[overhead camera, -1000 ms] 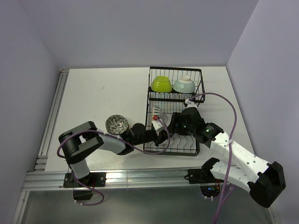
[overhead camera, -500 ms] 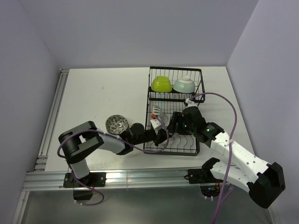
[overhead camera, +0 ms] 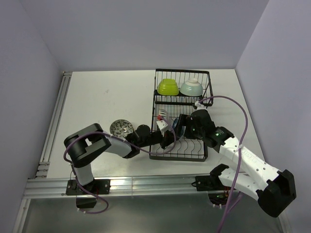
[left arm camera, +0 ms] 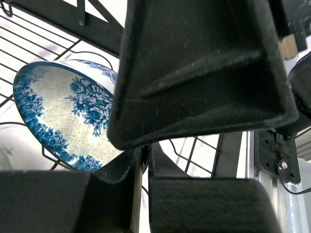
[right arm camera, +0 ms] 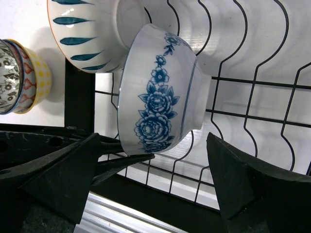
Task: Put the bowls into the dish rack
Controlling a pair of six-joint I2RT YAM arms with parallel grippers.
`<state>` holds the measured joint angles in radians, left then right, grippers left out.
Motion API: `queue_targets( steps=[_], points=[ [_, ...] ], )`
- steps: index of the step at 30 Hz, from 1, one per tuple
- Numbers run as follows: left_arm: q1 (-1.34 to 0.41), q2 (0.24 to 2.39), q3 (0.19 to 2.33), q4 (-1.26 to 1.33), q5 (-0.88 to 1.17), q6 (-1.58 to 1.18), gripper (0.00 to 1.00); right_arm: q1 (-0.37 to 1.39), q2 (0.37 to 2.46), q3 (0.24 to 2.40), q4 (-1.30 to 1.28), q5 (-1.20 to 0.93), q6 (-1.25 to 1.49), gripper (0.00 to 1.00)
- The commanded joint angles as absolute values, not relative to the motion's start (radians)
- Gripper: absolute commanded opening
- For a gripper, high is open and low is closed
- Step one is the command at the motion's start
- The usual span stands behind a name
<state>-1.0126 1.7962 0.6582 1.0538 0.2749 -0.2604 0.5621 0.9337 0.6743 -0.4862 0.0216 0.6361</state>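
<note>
The glossy, blue-rose bowl (right arm camera: pixel 155 92) lies on its side among the wavy black wires of the dish rack (right arm camera: pixel 165 196), its thin wall pinched by the matte wedge fingers of the left gripper (left arm camera: pixel 145 162) (the right gripper (right arm camera: pixel 153 141) stands spread wide either side, untouching).

White-and-black arms (overhead camera: pixel 245 162); purple cables (overhead camera: pixel 241 119); green LED (overhead camera: pixel 215 132) on right arm.

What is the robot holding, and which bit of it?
The left gripper pinches the blue flowered bowl by its rim. The right gripper is open around it, not gripping.
</note>
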Motion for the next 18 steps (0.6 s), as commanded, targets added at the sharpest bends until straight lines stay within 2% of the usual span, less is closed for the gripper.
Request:
queue_targets(
  steps=[1,18],
  points=[
    [-1.002,1.804,0.69,1.069,0.276,-0.273,0.0,0.546,0.931,0.732,-0.426,0.032,0.646,0.96],
    [-0.957,1.822,0.715,1.241,0.321,-0.409,0.0,0.545,0.844,0.739,-0.428,0.04,0.635,0.98]
  ],
)
